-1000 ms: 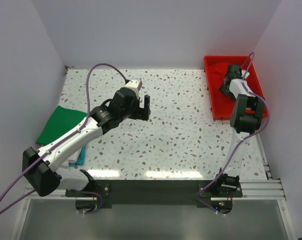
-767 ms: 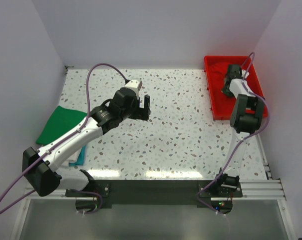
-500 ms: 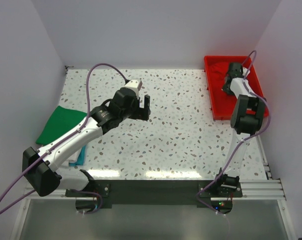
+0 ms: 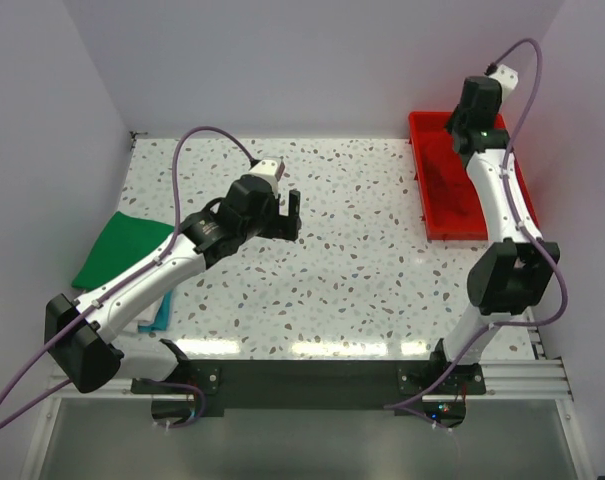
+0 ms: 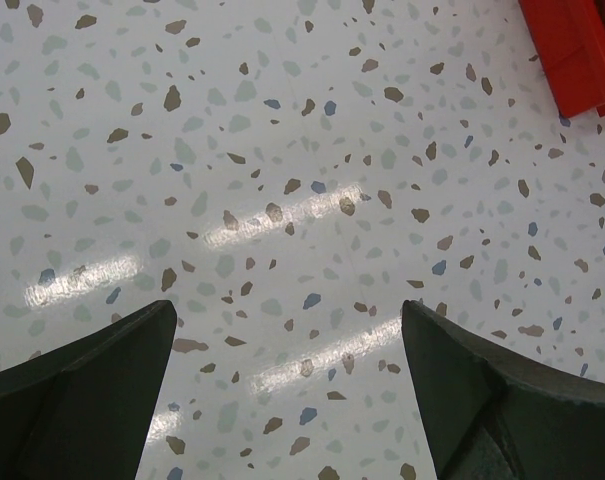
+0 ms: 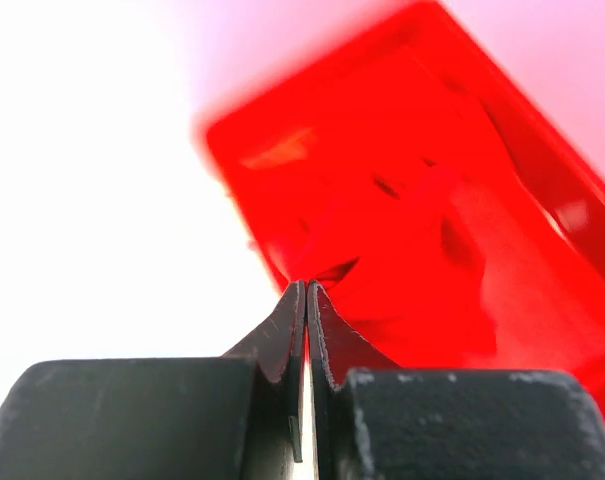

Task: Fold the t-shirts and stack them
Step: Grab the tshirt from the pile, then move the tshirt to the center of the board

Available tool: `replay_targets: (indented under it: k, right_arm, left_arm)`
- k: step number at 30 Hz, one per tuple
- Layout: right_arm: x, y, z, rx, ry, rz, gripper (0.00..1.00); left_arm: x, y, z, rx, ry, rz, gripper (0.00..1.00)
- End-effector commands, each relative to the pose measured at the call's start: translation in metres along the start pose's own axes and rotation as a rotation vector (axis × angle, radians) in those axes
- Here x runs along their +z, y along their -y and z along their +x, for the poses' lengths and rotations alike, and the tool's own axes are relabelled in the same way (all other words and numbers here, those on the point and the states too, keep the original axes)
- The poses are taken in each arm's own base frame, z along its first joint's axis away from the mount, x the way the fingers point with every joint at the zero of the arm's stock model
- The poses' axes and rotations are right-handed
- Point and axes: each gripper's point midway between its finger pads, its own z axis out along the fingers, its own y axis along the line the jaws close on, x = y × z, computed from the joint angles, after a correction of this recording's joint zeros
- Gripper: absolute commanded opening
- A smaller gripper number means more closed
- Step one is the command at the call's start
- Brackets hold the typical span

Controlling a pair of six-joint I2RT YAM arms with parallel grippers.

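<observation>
Left tool (image 5: 287, 312) spread wide, right tool (image 6: 304, 292) pinched shut.
Near left, a folded green cloth t-shirt (image 4: 122, 248) lies on a teal one (image 4: 162, 316) at the edge of the speckled white counter (image 4: 362, 260). At mid-counter the left tool hovers, holding nothing. Far right, the right tool hangs above the rigid red plastic tray (image 4: 428, 218) with a crumpled bright red t-shirt (image 4: 449, 178) pinched between its fingers.

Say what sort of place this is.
Probably a robot lab cell: a speckled white tabletop boxed in by plain pale walls, with two black-and-white robot arms bolted at its near edge.
</observation>
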Motion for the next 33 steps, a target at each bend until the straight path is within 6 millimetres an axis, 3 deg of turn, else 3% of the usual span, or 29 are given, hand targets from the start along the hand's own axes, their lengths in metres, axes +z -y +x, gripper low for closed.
replay_targets:
  k: [1, 2, 4, 5, 6, 8, 10, 15, 18, 22, 23, 25, 26, 28, 29, 30, 31, 32, 33]
  right_arm:
    - [-0.094, -0.053, -0.101, 0.009, 0.287, -0.146, 0.00]
    - [-0.126, -0.059, -0.127, 0.030, 0.352, -0.185, 0.00]
    - [-0.170, -0.084, -0.145, 0.026, 0.415, -0.291, 0.00]
    - [-0.203, -0.087, -0.165, 0.049, 0.470, -0.335, 0.00]
    - [-0.228, -0.104, -0.166, 0.040, 0.483, -0.411, 0.00]
    - [-0.272, -0.115, -0.182, 0.061, 0.529, -0.514, 0.00]
    - [-0.313, -0.137, -0.180, 0.057, 0.540, -0.643, 0.00]
    - [-0.396, -0.162, -0.187, 0.088, 0.560, -0.891, 0.00]
    - [-0.416, -0.167, -0.189, 0.109, 0.545, -0.969, 0.00]
    - [-0.393, -0.170, -0.164, 0.082, 0.467, -0.909, 0.00]
    - [-0.366, -0.172, -0.140, 0.048, 0.415, -0.837, 0.00]
    - [-0.334, -0.166, -0.116, 0.050, 0.352, -0.766, 0.02]
    - [-0.302, -0.160, -0.082, 0.021, 0.275, -0.713, 0.04]
    - [-0.246, -0.139, -0.059, 0.104, 0.158, -0.665, 0.16]
    - [-0.207, -0.132, -0.016, 0.088, 0.039, -0.622, 0.35]
    - [-0.180, -0.113, 0.001, 0.123, -0.047, -0.578, 0.43]
    - [-0.165, -0.106, 0.022, 0.111, -0.109, -0.550, 0.50]
    - [-0.151, -0.095, 0.052, 0.089, -0.177, -0.509, 0.63]
    - [-0.149, -0.091, 0.064, 0.064, -0.192, -0.502, 0.67]
  left_arm:
    - [-0.005, 0.003, -0.016, -0.006, 0.052, 0.017, 1.00]
    - [-0.007, 0.002, -0.018, -0.009, 0.060, 0.014, 1.00]
    - [-0.009, 0.000, -0.019, -0.019, 0.069, 0.010, 1.00]
    - [-0.011, 0.000, -0.023, -0.025, 0.083, 0.006, 1.00]
    - [-0.012, -0.002, -0.024, -0.031, 0.089, -0.001, 1.00]
    - [-0.016, -0.004, -0.028, -0.049, 0.108, -0.005, 1.00]
    - [-0.018, -0.007, -0.032, -0.075, 0.125, -0.018, 1.00]
    - [-0.031, -0.014, -0.047, -0.128, 0.193, -0.027, 1.00]
    - [-0.035, -0.020, -0.051, -0.153, 0.214, -0.042, 1.00]
    - [-0.037, -0.025, -0.049, -0.192, 0.220, -0.053, 1.00]
    - [-0.036, -0.026, -0.048, -0.198, 0.219, -0.054, 1.00]
    - [-0.032, -0.029, -0.040, -0.217, 0.207, -0.063, 1.00]
    - [-0.030, -0.031, -0.036, -0.222, 0.199, -0.070, 1.00]
    - [-0.021, -0.037, -0.023, -0.237, 0.164, -0.095, 0.99]
    - [-0.017, -0.038, -0.018, -0.243, 0.144, -0.097, 0.98]
    - [-0.012, -0.043, -0.009, -0.248, 0.122, -0.113, 0.96]
    - [-0.008, -0.045, -0.003, -0.256, 0.107, -0.122, 0.95]
    - [-0.003, -0.049, 0.010, -0.257, 0.074, -0.131, 0.91]
    - [0.002, -0.051, 0.016, -0.262, 0.059, -0.138, 0.89]
